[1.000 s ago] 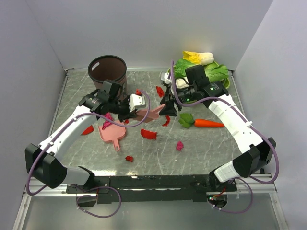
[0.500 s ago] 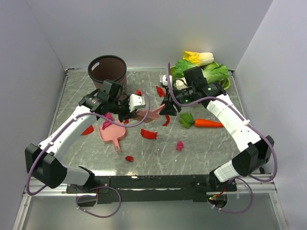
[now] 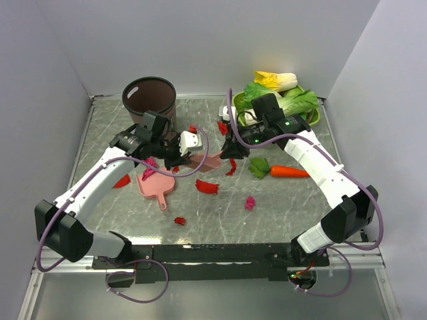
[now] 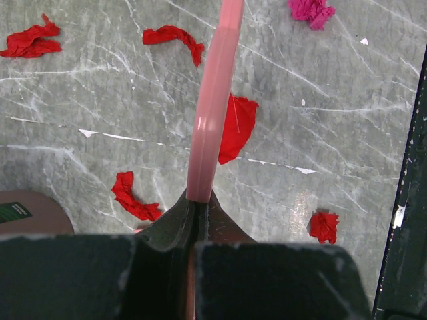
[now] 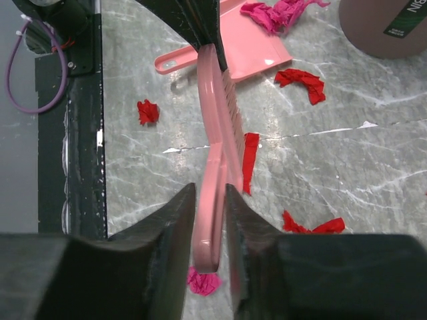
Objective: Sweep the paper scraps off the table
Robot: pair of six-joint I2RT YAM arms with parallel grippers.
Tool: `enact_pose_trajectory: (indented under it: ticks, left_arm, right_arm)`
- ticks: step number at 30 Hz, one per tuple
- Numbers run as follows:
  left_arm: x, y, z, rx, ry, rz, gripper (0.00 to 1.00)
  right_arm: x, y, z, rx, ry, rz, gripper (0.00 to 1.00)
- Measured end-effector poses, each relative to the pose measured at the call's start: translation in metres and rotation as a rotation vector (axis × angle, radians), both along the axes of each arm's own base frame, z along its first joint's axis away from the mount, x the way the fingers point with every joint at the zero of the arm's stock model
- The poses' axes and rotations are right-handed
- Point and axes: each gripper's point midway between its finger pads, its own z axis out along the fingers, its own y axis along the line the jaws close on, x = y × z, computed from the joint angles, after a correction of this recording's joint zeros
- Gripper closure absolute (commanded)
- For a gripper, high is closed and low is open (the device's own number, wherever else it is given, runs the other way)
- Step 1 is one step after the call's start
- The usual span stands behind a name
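Note:
A pink brush (image 3: 210, 159) hangs level over the table (image 3: 287, 207) between both grippers. My left gripper (image 3: 189, 159) is shut on its head end (image 4: 213, 113). My right gripper (image 3: 230, 152) has its jaws close on both sides of the looped handle (image 5: 215, 220). Red paper scraps lie around: one below the brush (image 3: 207, 187), one near the front (image 3: 179, 221), one at the left (image 3: 121, 181), one at the back (image 3: 222, 127). A magenta scrap (image 3: 250, 202) lies right of centre. The pink dustpan (image 3: 155, 185) holds magenta scraps (image 5: 277, 13).
A brown bin (image 3: 149, 98) stands at the back left. A carrot (image 3: 289, 171), a green leaf (image 3: 259, 167) and a pile of greens (image 3: 293, 100) lie at the right. A black rail (image 5: 83, 133) runs along the front edge. Pale walls close in the table.
My right gripper has hardly moved and is closing its jaws on the brush handle. The left arm and the dustpan have not moved.

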Motion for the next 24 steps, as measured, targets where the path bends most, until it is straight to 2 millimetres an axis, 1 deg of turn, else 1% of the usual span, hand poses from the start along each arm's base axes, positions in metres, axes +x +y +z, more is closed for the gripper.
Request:
enact_pose_trajectory:
  ticks: [8,9,10,11,12,13,14,15,16,17,20,22,24]
  left_arm:
    - [0.0,0.0,0.0,0.001,0.0,0.001,0.99]
    - [0.0,0.0,0.0,0.001,0.0,0.001,0.99]
    - [0.0,0.0,0.0,0.0,-0.001,0.001,0.99]
    - [0.0,0.0,0.0,0.0,-0.001,0.001,0.93]
    - [0.0,0.0,0.0,0.0,0.0,0.002,0.78]
    - [0.001,0.001,0.0,0.001,-0.003,0.006,0.62]
    - [0.003,0.001,0.0,0.002,-0.004,0.013,0.42]
    - [0.004,0.002,0.0,0.004,-0.007,0.017,0.29]
    - [0.005,0.002,0.0,0.004,-0.005,0.03,0.24]
    - [0.007,0.003,0.001,0.005,-0.002,0.052,0.21]
    - [0.014,0.007,-0.002,0.01,0.002,0.124,0.17]
    - [0.016,0.014,-0.011,0.026,0.015,0.187,0.17]
    - [0.014,0.024,-0.026,0.061,0.048,0.257,0.19]
  right_arm:
    - [0.002,0.0,-0.003,-0.009,0.001,-0.005,0.73]
    - [0.002,0.0,-0.003,-0.01,0.0,-0.007,0.8]
    - [0.003,-0.001,-0.003,-0.012,0.0,-0.008,0.85]
    - [0.003,-0.001,-0.003,-0.013,-0.004,-0.01,0.9]
    - [0.003,-0.001,-0.003,-0.012,0.0,-0.011,0.99]
    - [0.002,-0.001,-0.003,-0.012,0.004,-0.011,1.0]
    - [0.002,-0.001,-0.003,-0.012,0.005,-0.012,1.0]
    - [0.003,0.0,-0.004,-0.015,0.003,-0.013,1.0]
    - [0.004,-0.001,-0.005,-0.022,0.004,-0.023,1.0]
    - [0.005,-0.002,-0.006,-0.027,0.007,-0.035,1.0]
    - [0.014,-0.008,-0.011,-0.047,0.024,-0.101,1.0]
    - [0.021,-0.014,-0.019,-0.066,0.043,-0.165,1.0]
    - [0.022,-0.025,-0.032,-0.096,0.075,-0.227,1.0]
